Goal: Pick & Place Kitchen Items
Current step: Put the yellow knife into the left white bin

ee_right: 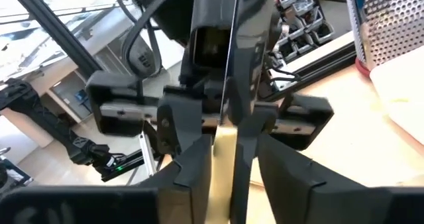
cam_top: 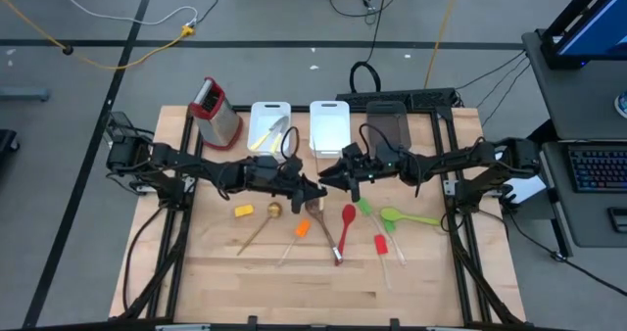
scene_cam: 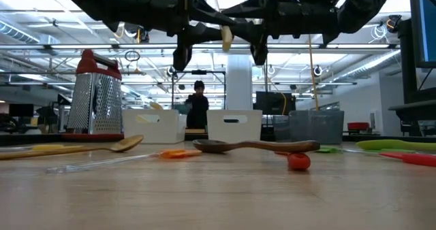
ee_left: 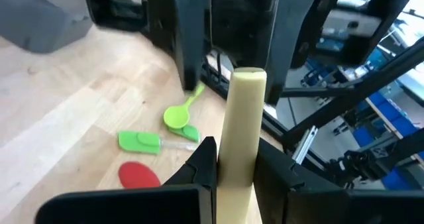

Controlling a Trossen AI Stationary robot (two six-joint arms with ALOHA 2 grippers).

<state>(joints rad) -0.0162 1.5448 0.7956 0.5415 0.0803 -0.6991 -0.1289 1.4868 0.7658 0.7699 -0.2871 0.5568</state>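
Both arms meet level over the middle of the table. My left gripper (cam_top: 312, 187) is shut on a pale-handled knife (ee_left: 240, 138). The handle's free end (scene_cam: 225, 36) points down and toward the table's near edge. My right gripper (cam_top: 333, 177) is open, its fingers (ee_left: 192, 45) standing either side of the knife where handle meets blade. The blade shows edge-on as a thin line (ee_right: 232, 52). Below on the table lie wooden spoons (cam_top: 257, 233), a red spoon (cam_top: 345, 228), a lime spoon (cam_top: 407, 216) and small spatulas (cam_top: 299, 231). My left gripper pinches the knife's pale handle (ee_left: 235, 177) between its two fingers, which lie across it and come level from the table's left. The knife is lifted clear of the table, and its handle sticks out sideways from the fingers, toward the table's near edge.
A steel grater with a red handle (cam_top: 216, 113) stands at the far left. Two white bins (cam_top: 269, 123) (cam_top: 329, 123) and a grey bin (cam_top: 389, 125) line the far edge; the left white bin holds a utensil. A person (scene_cam: 197, 104) stands beyond the table.
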